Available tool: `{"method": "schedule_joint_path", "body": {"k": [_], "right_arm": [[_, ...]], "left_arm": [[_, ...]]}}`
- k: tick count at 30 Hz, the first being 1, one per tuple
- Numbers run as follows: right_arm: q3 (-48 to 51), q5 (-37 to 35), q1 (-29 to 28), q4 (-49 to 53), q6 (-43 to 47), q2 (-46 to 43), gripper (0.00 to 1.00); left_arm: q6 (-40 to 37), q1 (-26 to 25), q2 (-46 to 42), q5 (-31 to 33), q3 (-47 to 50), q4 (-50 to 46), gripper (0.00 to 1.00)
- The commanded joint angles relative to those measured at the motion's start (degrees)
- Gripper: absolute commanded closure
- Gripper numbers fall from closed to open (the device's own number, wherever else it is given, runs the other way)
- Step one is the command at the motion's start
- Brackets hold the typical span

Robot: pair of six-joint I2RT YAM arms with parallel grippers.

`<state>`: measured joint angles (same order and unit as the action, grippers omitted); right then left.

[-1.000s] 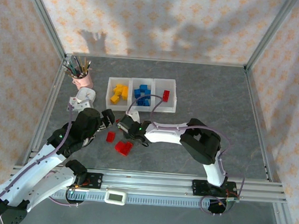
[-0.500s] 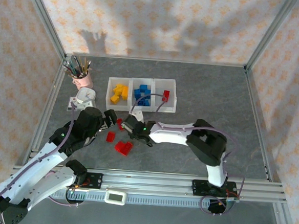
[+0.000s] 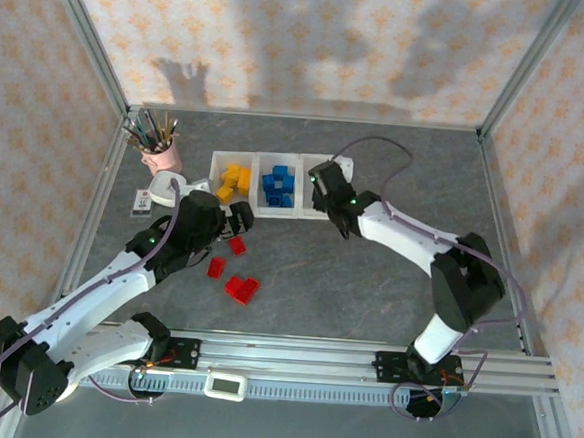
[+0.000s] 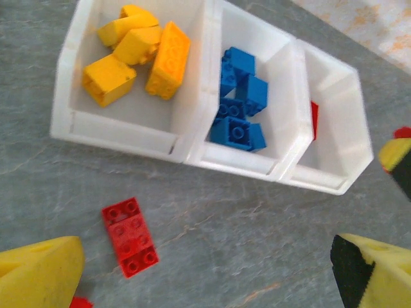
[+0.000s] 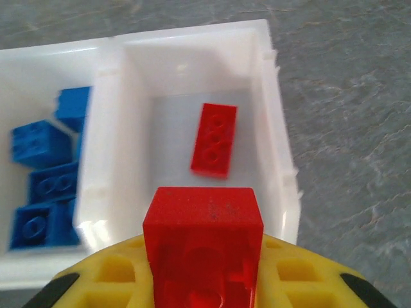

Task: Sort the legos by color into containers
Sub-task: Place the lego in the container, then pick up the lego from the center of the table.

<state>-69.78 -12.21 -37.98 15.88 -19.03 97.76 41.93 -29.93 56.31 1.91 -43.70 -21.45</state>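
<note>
Step in hand: You were at the drop-off of a red piece. Your right gripper [image 3: 324,184] stood over the right-hand bin [image 5: 279,135] of the row of bins [image 4: 122,126], upper centre of the overhead view.
Right gripper: Clamped on the held red brick [image 5: 203,224], bottom centre of its wrist view.
Left gripper [image 4: 202,266]: Fingers spread wide with nothing between them, poised above the table just below the bins.
Next move, as judged: You needed to open over the bin's mouth. The held brick looked close to the near wall, so a slight advance first seemed wise.
Held brick, heading: One face was turned to the camera. Its long axis could not be told.
Binned red brick [image 5: 214,139]: Flat, studs down, long axis running top to bottom of the frame, leaning slightly to the upper right.
Loose red brick [image 4: 130,236]: On the table, lower left of the left wrist view, studs up, long axis from upper left to lower right.
Already sorted: Yellow bricks [image 4: 138,54] in the left bin, blue bricks [image 4: 237,96] in the middle.
Outstanding: A red clump [image 3: 240,288] awaited you, lower in the overhead view.
</note>
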Motion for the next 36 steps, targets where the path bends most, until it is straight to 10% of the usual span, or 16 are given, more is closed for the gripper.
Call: {"method": "schedule_joint_path", "body": {"k": [1, 15, 26, 36], "right_arm": [[-6.7, 0.9, 1.6, -0.4, 4.0, 6.4, 0.71], [-15.7, 5.3, 2.9, 2.8, 5.9, 9.2, 0.43], [-3.1, 5.8, -11.4, 0.6, 0.7, 0.2, 0.30], [-6.8, 8.1, -23.2, -3.0, -0.1, 10.5, 0.21]], "left_arm": [[-1.4, 0.6, 2.5, -0.1, -3.0, 5.5, 0.01], [-3.0, 0.9, 4.3, 1.9, -5.3, 4.2, 0.01], [-0.8, 1.2, -9.4, 6.6, -1.1, -6.6, 0.01], [4.6, 1.1, -18.9, 9.1, 1.7, -17.2, 0.01]]}}
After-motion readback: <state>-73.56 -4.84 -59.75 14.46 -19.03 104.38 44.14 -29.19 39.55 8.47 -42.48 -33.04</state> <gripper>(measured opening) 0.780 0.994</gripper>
